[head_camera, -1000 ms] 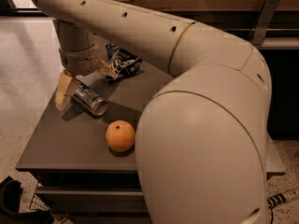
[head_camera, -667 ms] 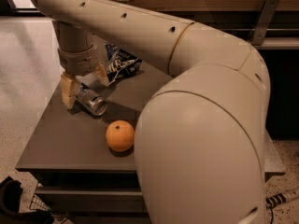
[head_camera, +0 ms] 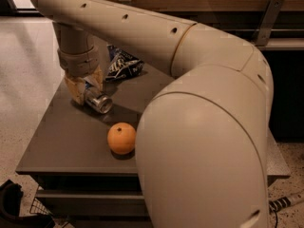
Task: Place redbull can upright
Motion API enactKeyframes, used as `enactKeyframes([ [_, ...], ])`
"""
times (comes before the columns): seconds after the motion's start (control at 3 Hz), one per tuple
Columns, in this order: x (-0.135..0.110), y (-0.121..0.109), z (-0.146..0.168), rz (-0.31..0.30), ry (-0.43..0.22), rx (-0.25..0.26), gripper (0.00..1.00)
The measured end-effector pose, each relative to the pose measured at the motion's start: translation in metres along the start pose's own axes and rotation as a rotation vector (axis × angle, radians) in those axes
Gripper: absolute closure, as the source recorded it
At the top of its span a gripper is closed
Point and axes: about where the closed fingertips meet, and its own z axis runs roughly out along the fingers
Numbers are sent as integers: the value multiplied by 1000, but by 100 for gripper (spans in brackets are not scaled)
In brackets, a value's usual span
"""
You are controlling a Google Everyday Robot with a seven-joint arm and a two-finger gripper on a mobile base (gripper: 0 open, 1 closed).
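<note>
**While it lies on its side, the can (head_camera: 99,101) sits between the closing fingers**

Slim and silver with blue patches, it rests at the far left of the tabletop (head_camera: 61,141), its shiny round top pointing near-right. Both fingers are closing around its far end.
</note>
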Motion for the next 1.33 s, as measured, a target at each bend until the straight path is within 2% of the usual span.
enactKeyframes([
  [0.33,-3,1,2,-1,-10,-2,95],
  [0.67,-5,1,3,-1,-16,-3,100],
  [1.0,-4,-1,-1,-6,-28,-3,100],
  [1.33,10,-15,-23,-42,-127,-6,100],
])
